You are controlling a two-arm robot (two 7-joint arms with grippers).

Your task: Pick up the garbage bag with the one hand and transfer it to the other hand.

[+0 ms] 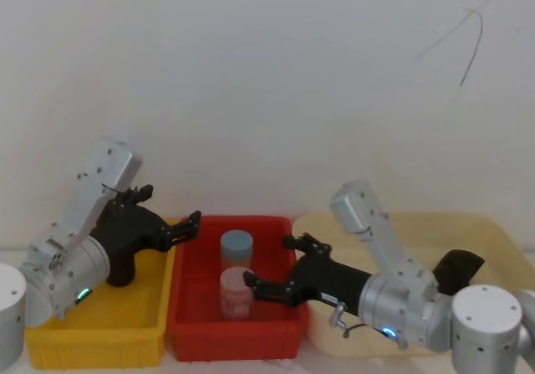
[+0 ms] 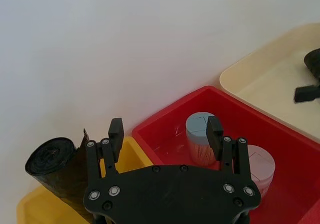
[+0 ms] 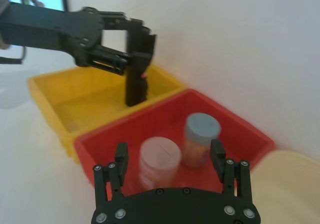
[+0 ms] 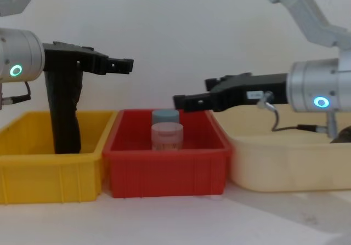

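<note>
The garbage bag, a tall black roll, stands upright in the yellow bin. A red mark shows on the garbage bag in the right wrist view. My left gripper reaches out level with the roll's top, open. The garbage bag sits beside the palm, outside the fingers, and nothing is between them. From the head view, my left gripper points toward the red bin. My right gripper hangs open over the red bin, holding nothing.
Two jars stand in the red bin: one with a blue lid and one with a pink lid. A cream tray to the right holds a black object. A white wall rises close behind the bins.
</note>
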